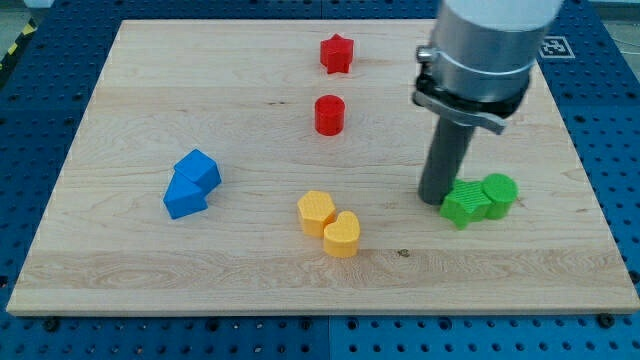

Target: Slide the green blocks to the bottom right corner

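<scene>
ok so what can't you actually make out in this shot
- My tip: in the camera view its end sits right against the green star-shaped block; actual contact cannot be confirmed.
- Green star-shaped block: its left side is partly covered by the rod.
- Green cylinder block: it can be seen touching the star.
- Arm: cut off by the view's top edge.

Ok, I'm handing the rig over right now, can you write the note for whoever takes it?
My tip is down on the board, against the view's left side of the green star block.
The green cylinder touches that green star on its right; the pair sits right of centre, above the bottom right corner.
Done: the greens are gathered together.
Left: push both down and right into the corner of the wooden board.
Red, blue and yellow blocks lie well away from that path.
</scene>
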